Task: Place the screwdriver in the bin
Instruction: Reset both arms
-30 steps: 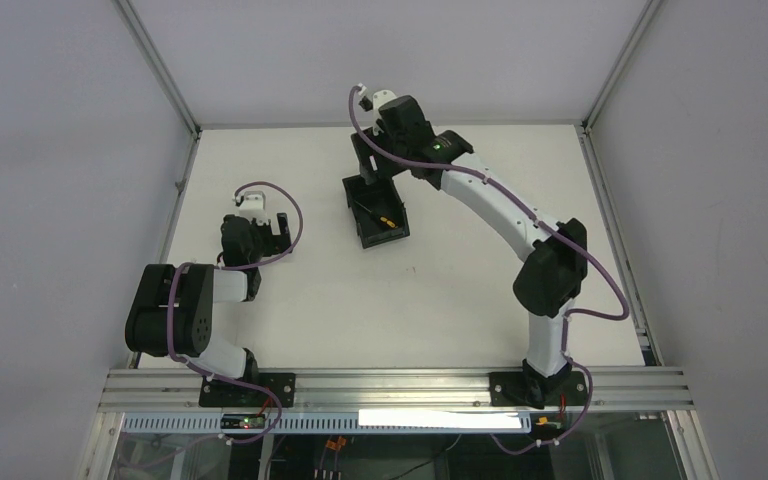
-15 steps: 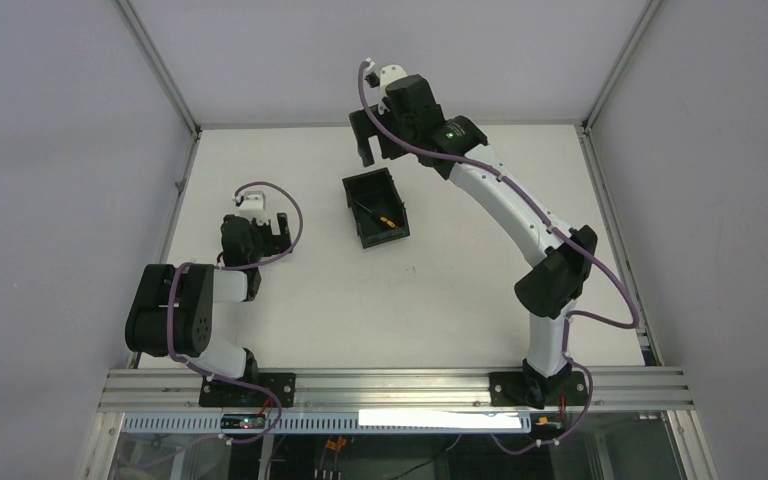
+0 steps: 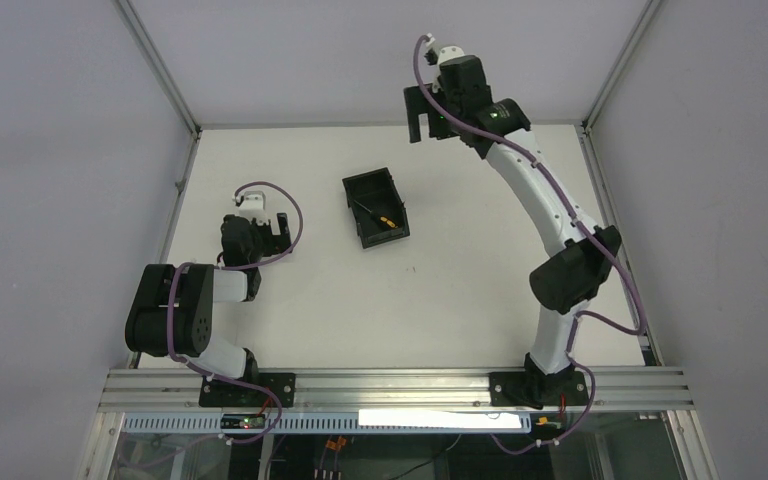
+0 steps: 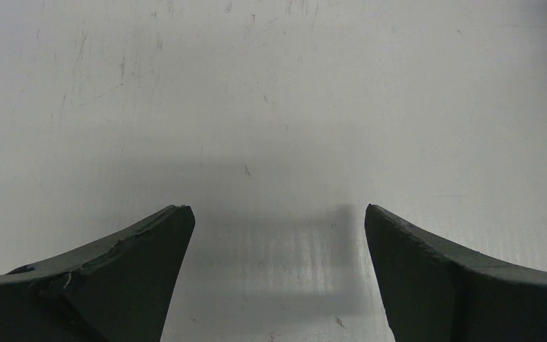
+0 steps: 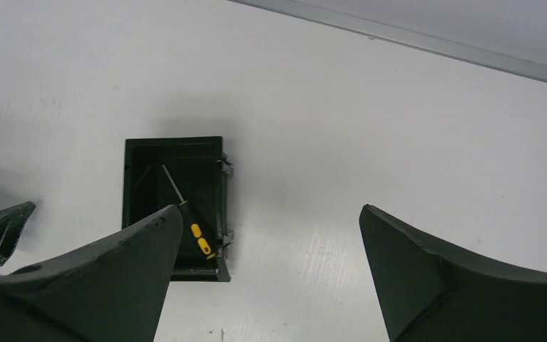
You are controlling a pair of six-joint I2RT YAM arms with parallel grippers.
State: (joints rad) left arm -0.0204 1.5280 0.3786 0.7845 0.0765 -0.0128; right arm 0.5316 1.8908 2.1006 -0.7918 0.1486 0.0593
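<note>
You are lifting the right tool [image 3: 426,118], jaws wide and empty, back from the bin [image 3: 368,177], where the screwdriver [image 3: 373,213] is now lying inside; the task is looking finished.

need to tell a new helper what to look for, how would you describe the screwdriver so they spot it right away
On the white table, look a little left of centre for the small black open-topped bin. Lying on a slant inside it is the screwdriver, a thin light-grey shaft ending in a yellow-orange and black handle. It is the only thing in the bin and the only yellow thing on the table.
</note>
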